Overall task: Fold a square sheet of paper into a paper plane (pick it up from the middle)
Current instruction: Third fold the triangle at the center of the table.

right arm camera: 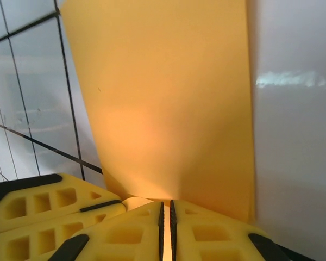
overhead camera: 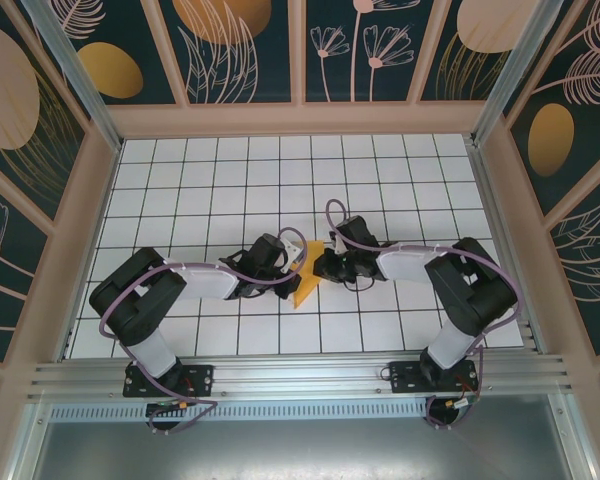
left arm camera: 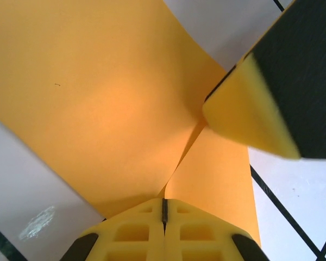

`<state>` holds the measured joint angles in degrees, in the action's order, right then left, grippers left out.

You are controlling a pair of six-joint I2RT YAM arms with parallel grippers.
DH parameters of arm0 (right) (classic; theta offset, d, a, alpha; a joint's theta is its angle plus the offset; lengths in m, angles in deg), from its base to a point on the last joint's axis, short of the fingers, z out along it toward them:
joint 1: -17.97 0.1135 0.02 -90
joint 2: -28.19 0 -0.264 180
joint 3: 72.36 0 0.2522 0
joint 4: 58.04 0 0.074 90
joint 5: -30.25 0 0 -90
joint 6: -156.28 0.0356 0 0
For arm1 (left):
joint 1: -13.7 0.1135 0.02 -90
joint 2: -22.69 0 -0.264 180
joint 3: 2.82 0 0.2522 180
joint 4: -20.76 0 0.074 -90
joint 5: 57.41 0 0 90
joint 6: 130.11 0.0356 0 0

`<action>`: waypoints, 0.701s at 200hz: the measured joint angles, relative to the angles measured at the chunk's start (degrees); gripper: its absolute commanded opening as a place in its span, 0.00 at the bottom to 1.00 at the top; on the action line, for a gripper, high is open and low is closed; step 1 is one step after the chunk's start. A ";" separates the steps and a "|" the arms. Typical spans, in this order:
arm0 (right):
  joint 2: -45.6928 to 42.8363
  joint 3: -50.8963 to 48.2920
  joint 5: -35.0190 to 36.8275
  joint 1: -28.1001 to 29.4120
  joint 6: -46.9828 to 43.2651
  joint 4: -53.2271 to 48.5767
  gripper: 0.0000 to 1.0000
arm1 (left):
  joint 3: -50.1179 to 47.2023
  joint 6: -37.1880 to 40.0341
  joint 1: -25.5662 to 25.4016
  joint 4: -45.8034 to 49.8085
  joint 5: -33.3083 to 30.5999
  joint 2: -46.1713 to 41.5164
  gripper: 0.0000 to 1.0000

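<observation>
The bright-orange sheet of paper [overhead camera: 305, 285] stands up from the white grid table [overhead camera: 230, 180], pinched between my two grippers at the middle of the table. It is folded, with its lower tip pointing toward the near edge; I cannot tell whether it has a paper plane's form. My left gripper [overhead camera: 296, 262] is shut on the paper's fold [left arm camera: 98, 98], its jaws [left arm camera: 164, 202] pressed together. My right gripper [overhead camera: 323, 265] faces it from the right and is shut on the paper [right arm camera: 168, 98], with a sliver of orange in its narrow gap [right arm camera: 165, 205]. One right fingertip [left arm camera: 244, 114] touches the fold.
Both arms reach inward from their bases at the near edge. Wooden-framed walls with patterned panels [overhead camera: 245, 50] enclose the table on three sides. An aluminium rail [overhead camera: 300, 375] runs along the near edge. The left gripper's yellow fingers [right arm camera: 38, 204] sit close beside the right jaws.
</observation>
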<state>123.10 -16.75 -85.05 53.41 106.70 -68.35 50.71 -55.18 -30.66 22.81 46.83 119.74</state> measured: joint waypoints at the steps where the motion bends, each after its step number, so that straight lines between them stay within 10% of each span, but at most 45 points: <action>1: -0.09 0.00 0.02 -0.09 -0.02 0.00 0.14 | 0.00 0.00 0.00 -0.02 0.02 0.00 0.01; 140: 2.64 0.15 0.46 -1.40 0.00 0.79 0.12 | 0.00 -0.20 0.00 -0.02 -1.20 0.00 0.00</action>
<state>125.75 -16.60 -84.59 52.01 106.70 -67.57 50.71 -55.37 -30.66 22.79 45.63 119.74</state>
